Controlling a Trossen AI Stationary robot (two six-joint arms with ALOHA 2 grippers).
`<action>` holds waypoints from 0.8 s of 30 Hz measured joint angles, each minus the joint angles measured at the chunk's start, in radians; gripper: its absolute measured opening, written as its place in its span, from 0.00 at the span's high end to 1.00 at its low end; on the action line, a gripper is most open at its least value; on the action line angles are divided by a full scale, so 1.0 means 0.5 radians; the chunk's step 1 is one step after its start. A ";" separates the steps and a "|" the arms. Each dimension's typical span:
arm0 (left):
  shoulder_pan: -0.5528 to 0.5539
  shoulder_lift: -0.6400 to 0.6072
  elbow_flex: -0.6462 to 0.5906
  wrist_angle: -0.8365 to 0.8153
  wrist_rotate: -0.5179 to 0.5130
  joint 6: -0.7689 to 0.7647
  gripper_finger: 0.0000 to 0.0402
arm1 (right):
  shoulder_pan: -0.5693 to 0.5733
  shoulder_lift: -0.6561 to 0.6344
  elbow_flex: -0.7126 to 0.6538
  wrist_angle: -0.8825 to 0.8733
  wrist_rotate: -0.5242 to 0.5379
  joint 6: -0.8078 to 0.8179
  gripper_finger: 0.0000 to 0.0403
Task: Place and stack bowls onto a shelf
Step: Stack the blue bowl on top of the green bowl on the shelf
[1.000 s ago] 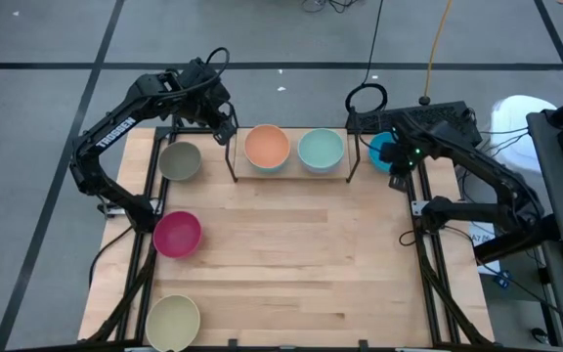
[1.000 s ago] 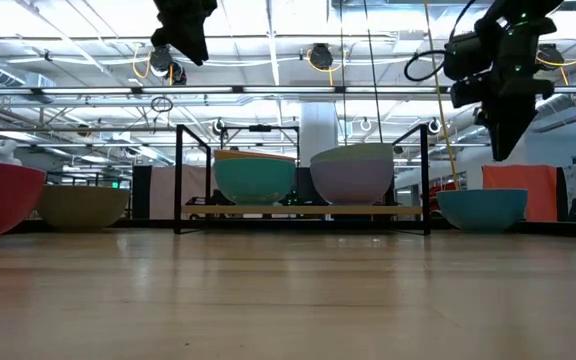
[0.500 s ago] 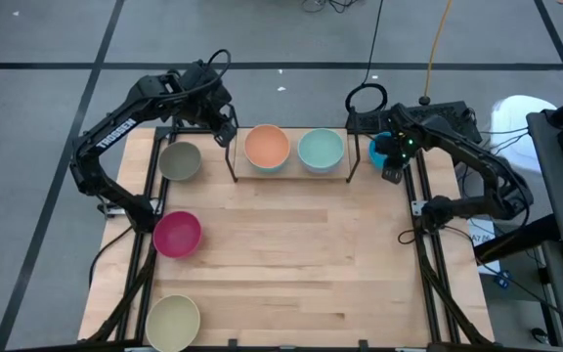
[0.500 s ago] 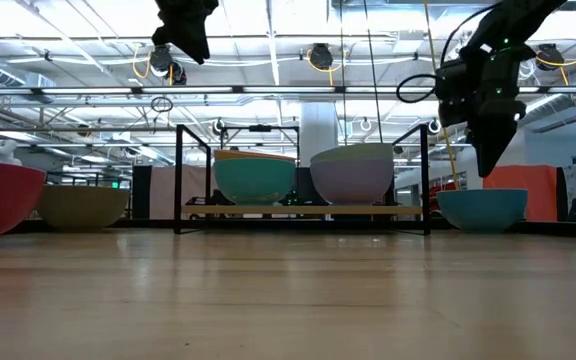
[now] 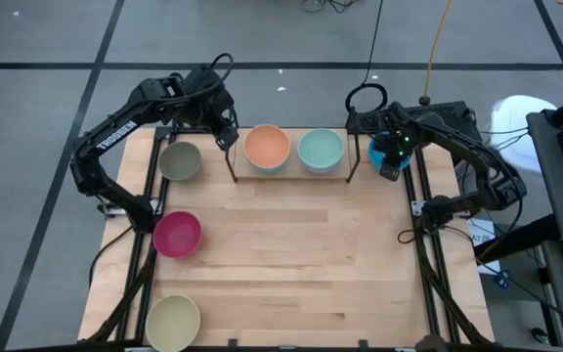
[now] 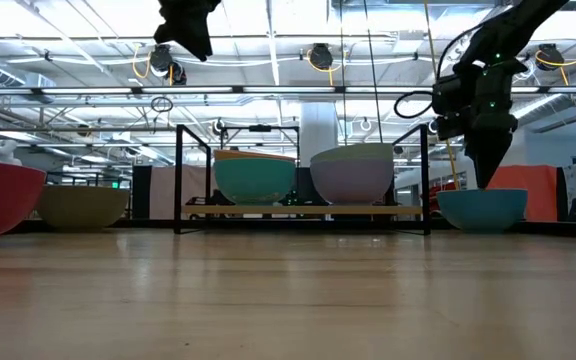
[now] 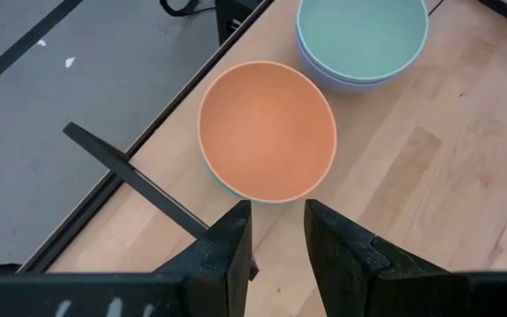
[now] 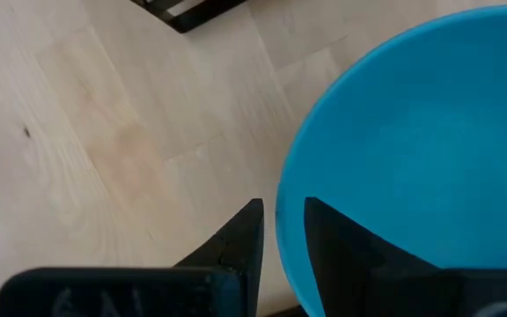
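Observation:
The shelf point(image 5: 291, 177) stands at the table's far edge. On it an orange bowl point(image 5: 267, 147) sits in a cyan bowl point(image 6: 254, 182), and a pale green bowl point(image 5: 321, 150) sits in a lavender bowl point(image 6: 352, 183). A blue bowl point(image 5: 378, 149) rests on the table right of the shelf. My right gripper point(image 8: 282, 231) points down at it, open. One finger stands outside the bowl's near rim point(image 8: 285, 189) and one inside, and I see no touch. My left gripper point(image 7: 277, 233) hovers open and empty, high over the shelf's left end.
An olive-grey bowl point(image 5: 179, 160), a magenta bowl point(image 5: 177, 234) and a cream bowl point(image 5: 172, 321) stand along the table's left side. The table's middle and near right are bare wood point(image 5: 301, 254). The shelf's black upright frames point(image 6: 178, 180) rise at both its ends.
My right gripper has sunk toward the blue bowl, shifting a little toward the table's far left. Its fingers now stand at the bowl's rim. The bowls have not moved.

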 joint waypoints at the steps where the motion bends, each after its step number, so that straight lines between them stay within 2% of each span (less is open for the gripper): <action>1: 0.001 0.000 0.000 0.000 0.000 -0.002 0.72 | 0.000 0.007 0.000 0.001 0.000 0.000 0.81; 15: 0.001 0.000 0.000 0.000 0.000 -0.014 0.72 | 0.000 0.224 0.000 0.137 0.008 -0.013 0.82; 20: 0.001 0.000 0.000 0.000 -0.001 -0.014 0.72 | 0.002 0.250 0.000 0.139 0.014 -0.044 0.96; 24: 0.001 0.000 0.000 0.000 -0.001 -0.037 0.72 | 0.002 0.178 0.001 0.129 0.032 -0.065 0.99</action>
